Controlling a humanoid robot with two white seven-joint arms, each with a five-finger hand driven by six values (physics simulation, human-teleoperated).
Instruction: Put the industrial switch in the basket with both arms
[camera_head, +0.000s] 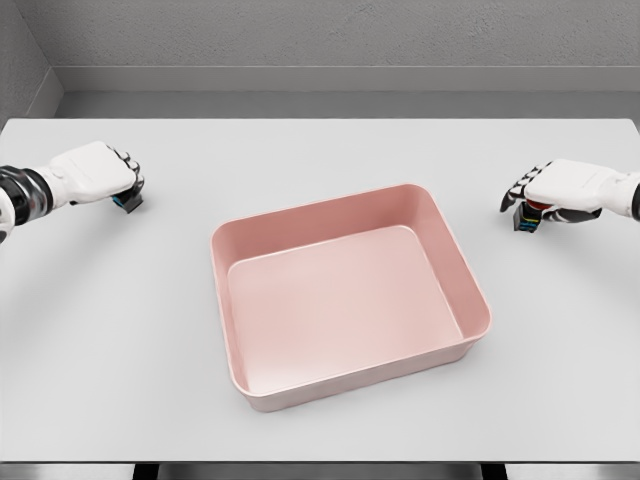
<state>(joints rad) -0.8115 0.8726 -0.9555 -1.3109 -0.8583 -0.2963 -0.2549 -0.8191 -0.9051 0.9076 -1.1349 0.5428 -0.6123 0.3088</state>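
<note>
A pink rectangular basket (473, 290) sits in the middle of the white table, with nothing inside it. At the far left my left hand (108, 175) lies over a small dark switch (130, 203) with a blue edge, fingers curled around it. At the far right my right hand (545, 190) covers another small switch (527, 220), dark with red and coloured parts, fingers wrapped over its top. Both switches rest on the table and are mostly hidden by the hands.
The white table (320, 150) stretches from the grey back wall to the front edge at the bottom. The basket stands roughly midway between the two hands.
</note>
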